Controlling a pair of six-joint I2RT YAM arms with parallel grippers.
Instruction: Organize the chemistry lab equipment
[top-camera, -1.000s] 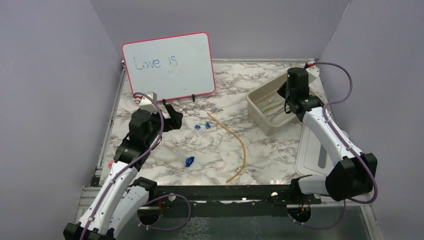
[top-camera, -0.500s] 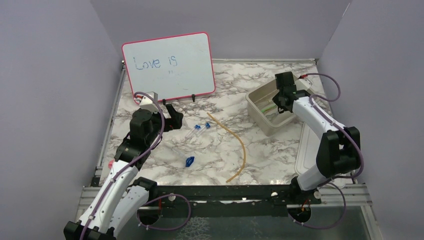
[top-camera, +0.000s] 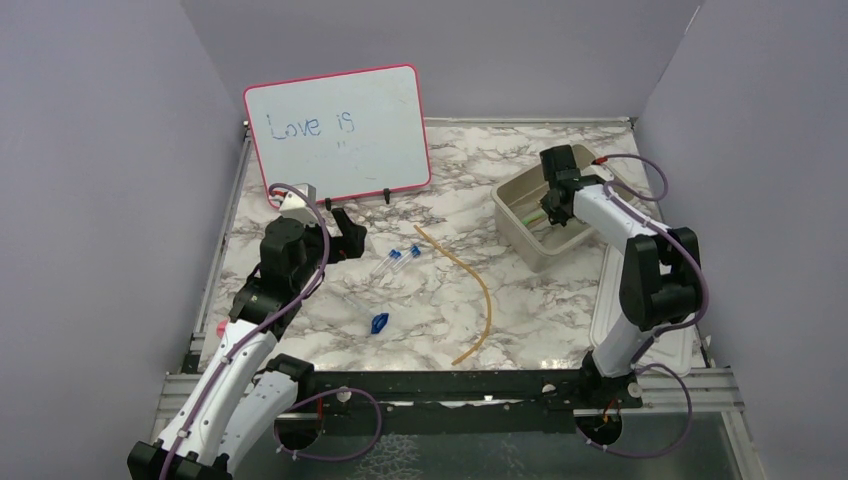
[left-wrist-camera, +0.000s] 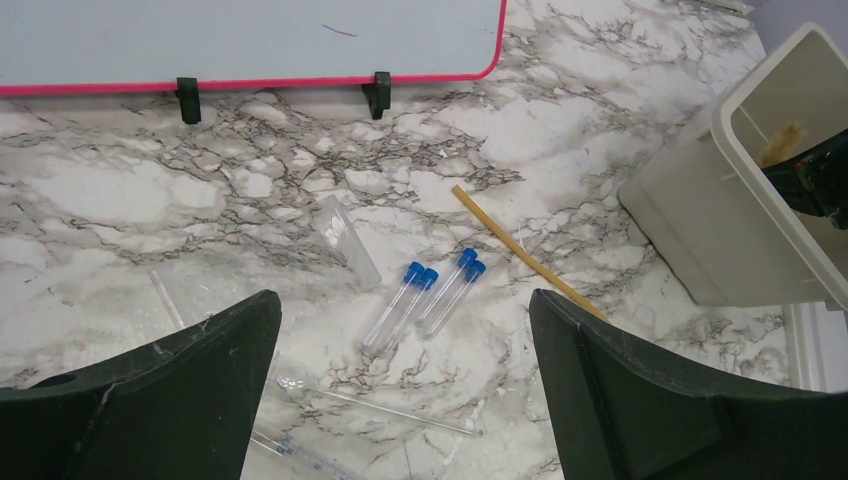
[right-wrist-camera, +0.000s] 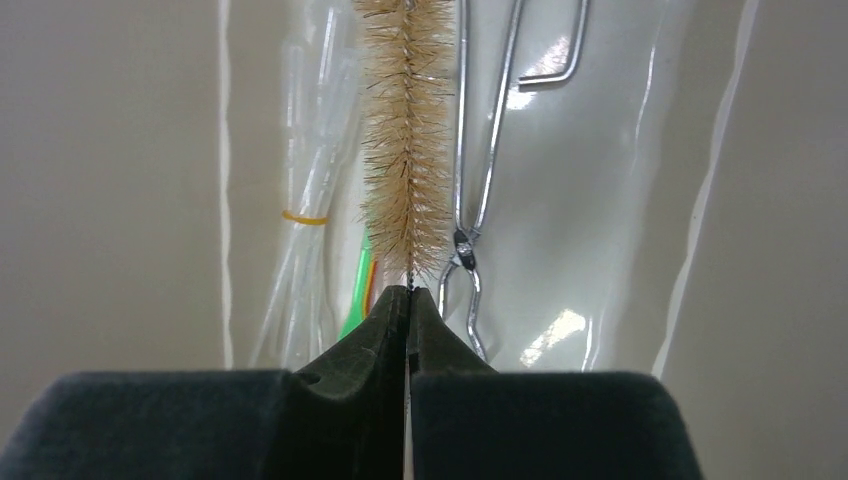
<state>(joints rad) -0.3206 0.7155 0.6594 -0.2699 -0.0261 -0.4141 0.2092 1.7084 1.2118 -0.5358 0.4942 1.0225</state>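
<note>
Several clear tubes with blue caps (top-camera: 398, 258) (left-wrist-camera: 425, 300) lie on the marble table, with my left gripper (top-camera: 345, 235) (left-wrist-camera: 402, 302) wide open above and just left of them. The amber hose (top-camera: 472, 285) (left-wrist-camera: 520, 250) curves across the middle, and a small blue piece (top-camera: 379, 323) lies nearer the front. My right gripper (top-camera: 548, 205) (right-wrist-camera: 408, 295) is down in the beige tub (top-camera: 515, 215), shut on the wire stem of a tan bristle brush (right-wrist-camera: 405, 130). Beside the brush lie wire tongs (right-wrist-camera: 480, 170), a green-tipped stick (right-wrist-camera: 357, 290) and banded clear pipettes (right-wrist-camera: 300, 250).
The pink-framed whiteboard (top-camera: 340, 130) stands at the back left. The tub's lid (top-camera: 620, 310) lies at the right edge. An uncapped clear tube (left-wrist-camera: 350, 240), a thin glass rod (left-wrist-camera: 380, 405) and a graduated pipette (left-wrist-camera: 290, 450) lie below my left gripper.
My right arm has moved down, carrying its shut gripper lower into the tub. The left arm and the loose items have stayed still.
</note>
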